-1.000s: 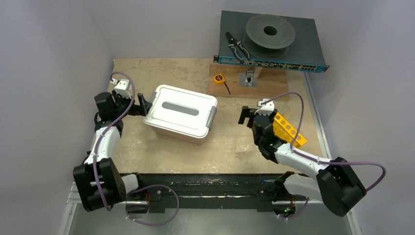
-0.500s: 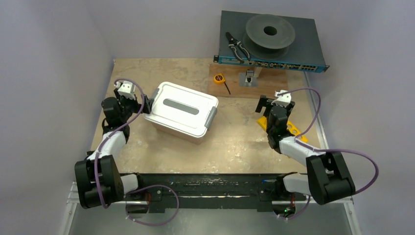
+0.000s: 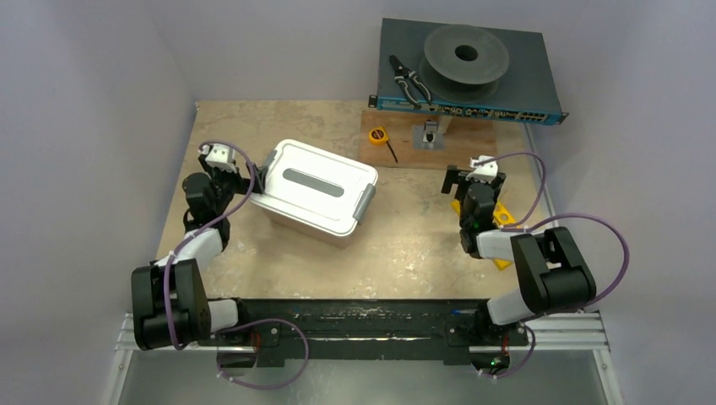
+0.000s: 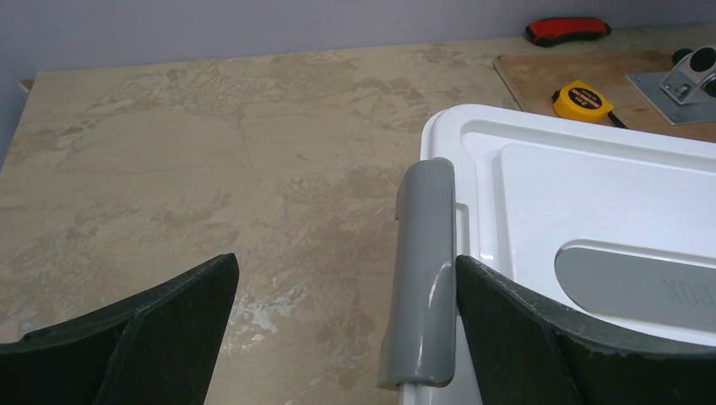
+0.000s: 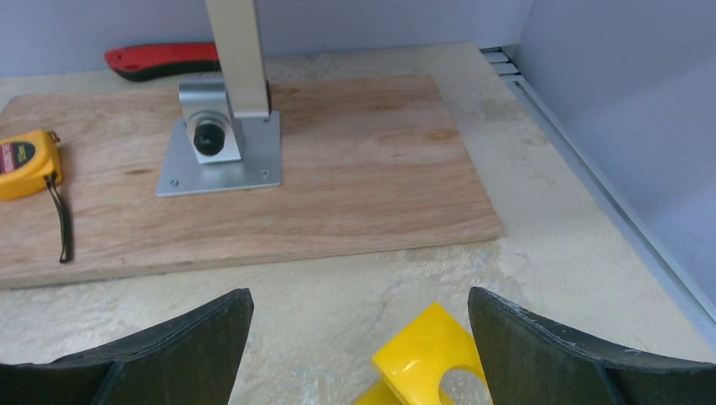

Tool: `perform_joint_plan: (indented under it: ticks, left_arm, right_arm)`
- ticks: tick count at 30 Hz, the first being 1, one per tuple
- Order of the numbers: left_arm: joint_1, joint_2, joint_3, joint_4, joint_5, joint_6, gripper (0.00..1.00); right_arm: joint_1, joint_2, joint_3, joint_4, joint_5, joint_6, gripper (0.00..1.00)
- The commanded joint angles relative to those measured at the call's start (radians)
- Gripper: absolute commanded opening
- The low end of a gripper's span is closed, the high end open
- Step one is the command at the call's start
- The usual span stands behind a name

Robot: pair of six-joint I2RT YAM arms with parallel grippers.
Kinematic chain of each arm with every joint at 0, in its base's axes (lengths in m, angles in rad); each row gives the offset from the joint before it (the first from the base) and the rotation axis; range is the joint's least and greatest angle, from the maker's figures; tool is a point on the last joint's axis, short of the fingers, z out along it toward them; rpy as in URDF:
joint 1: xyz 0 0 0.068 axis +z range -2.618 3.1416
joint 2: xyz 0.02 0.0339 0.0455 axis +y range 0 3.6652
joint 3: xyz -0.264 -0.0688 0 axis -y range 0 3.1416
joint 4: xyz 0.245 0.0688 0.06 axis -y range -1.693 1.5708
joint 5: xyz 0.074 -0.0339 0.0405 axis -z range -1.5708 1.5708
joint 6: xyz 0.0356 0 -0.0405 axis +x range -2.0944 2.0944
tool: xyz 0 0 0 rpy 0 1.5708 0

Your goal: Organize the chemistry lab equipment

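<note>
Left pincer (image 4: 346,337): released, grey latch (image 4: 422,270) of white lidded box (image 4: 591,211) between its fingers
Right pincer (image 5: 359,295): released, empty, over the yellow holed rack (image 5: 422,359) end, on surface (image 5: 549,253)
Risk: if gripping only the corner, rack may twist out

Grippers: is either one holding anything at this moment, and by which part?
Nothing is held. The left gripper is open astride the latch of the box, not clamped; the right gripper is open over one end of the rack.
</note>
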Motion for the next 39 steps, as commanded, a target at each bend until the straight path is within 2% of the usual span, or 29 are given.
perform_joint_plan:
  ticks: [1, 3, 6, 9, 10, 12, 13, 14, 16, 39]
  left_arm:
    - [-0.018, 0.074, -0.068, 0.080, -0.025, -0.016, 1.00]
    - [-0.037, 0.071, -0.047, 0.026, -0.059, 0.000, 1.00]
    - [-0.054, 0.063, -0.069, 0.061, -0.073, 0.018, 1.00]
    - [-0.090, 0.054, -0.128, 0.141, -0.133, 0.044, 1.00]
    - [-0.109, 0.052, -0.141, 0.165, -0.171, 0.047, 1.00]
    - [-0.129, 0.092, -0.191, 0.292, -0.199, 0.071, 1.00]
    - [-0.128, 0.094, -0.192, 0.301, -0.200, 0.070, 1.00]
    - [-0.130, 0.077, -0.186, 0.257, -0.204, 0.075, 1.00]
    - [-0.129, 0.092, -0.195, 0.303, -0.200, 0.069, 1.00]
    - [-0.129, 0.086, -0.194, 0.292, -0.201, 0.066, 1.00]
  right_arm:
    - [-0.040, 0.028, 0.035, 0.054, -0.064, -0.019, 0.98]
    - [-0.076, 0.019, 0.019, 0.069, -0.126, 0.004, 0.98]
    - [-0.093, 0.007, -0.030, 0.147, -0.161, 0.015, 0.97]
    - [-0.094, 0.041, -0.120, 0.353, -0.174, -0.029, 0.95]
    - [-0.092, 0.048, -0.131, 0.373, -0.165, -0.034, 0.98]
    - [-0.091, 0.030, -0.114, 0.317, -0.179, -0.026, 0.99]
    - [-0.092, 0.044, -0.110, 0.336, -0.177, -0.021, 0.99]
    - [-0.091, 0.043, -0.109, 0.324, -0.175, -0.017, 0.99]
    - [-0.091, 0.033, -0.104, 0.299, -0.183, -0.014, 0.99]
    - [-0.091, 0.032, -0.105, 0.301, -0.181, -0.013, 0.99]
